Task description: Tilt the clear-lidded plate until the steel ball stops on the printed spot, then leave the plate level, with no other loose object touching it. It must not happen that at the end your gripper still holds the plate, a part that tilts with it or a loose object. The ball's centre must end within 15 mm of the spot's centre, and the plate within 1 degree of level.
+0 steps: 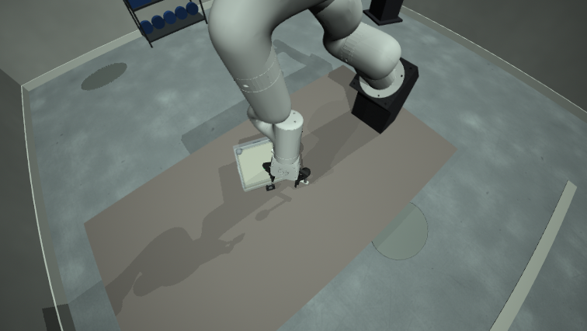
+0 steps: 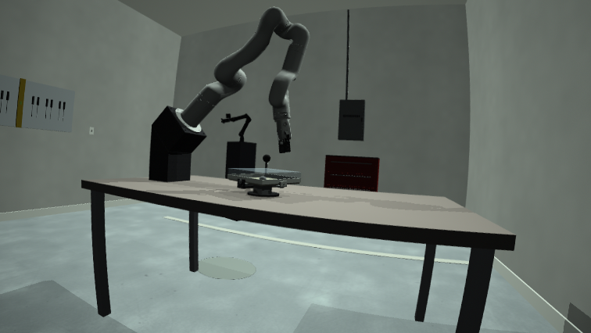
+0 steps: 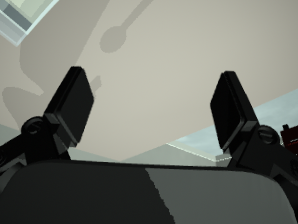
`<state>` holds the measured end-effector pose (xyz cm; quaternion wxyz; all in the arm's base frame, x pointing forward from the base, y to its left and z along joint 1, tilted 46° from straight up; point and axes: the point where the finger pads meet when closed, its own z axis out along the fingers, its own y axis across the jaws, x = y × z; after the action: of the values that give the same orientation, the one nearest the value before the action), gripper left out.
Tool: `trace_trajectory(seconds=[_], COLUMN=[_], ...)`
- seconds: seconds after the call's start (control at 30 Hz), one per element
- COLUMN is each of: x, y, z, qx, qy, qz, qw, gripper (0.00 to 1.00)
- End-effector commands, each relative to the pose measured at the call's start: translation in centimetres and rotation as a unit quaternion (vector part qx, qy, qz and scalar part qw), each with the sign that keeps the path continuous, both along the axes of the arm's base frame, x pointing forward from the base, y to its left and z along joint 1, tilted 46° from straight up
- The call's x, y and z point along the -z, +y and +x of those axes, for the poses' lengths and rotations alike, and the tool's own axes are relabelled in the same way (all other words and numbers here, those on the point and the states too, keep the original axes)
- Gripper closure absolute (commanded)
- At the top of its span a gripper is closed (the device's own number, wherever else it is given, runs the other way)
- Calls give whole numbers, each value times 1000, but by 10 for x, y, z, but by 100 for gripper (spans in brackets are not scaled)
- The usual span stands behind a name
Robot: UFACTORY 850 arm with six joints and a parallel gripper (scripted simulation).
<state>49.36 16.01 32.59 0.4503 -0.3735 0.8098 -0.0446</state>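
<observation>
Open claw [image 2: 284,145] hangs apparently clear above plate [image 1: 251,164] edge

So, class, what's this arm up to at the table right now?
A single arm has its open gripper hanging over the near edge of the clear-lidded plate, above the plate's black-knobbed handle, gripping nothing. The plate rests on its pivot stand on the table and looks about level in the side view. The arm hides about half of the plate, so the printed spot cannot be seen.
</observation>
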Motion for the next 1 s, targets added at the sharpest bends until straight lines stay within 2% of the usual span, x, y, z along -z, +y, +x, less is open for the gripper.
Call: trace_trajectory(seconds=[0.0, 0.13, 0.23, 0.53, 0.57, 0.97], x=[22, 44, 54, 60, 60, 60], y=[-1, -4, -5, -7, -7, -7], z=[-30, -61, -75, -83, -83, -83], qx=[33, 66, 81, 89, 89, 89], qy=[31, 63, 78, 86, 86, 86], qz=[20, 37, 44, 48, 48, 48], qw=[999, 995, 993, 991, 991, 991], gripper=[0, 0, 0, 0, 39, 39])
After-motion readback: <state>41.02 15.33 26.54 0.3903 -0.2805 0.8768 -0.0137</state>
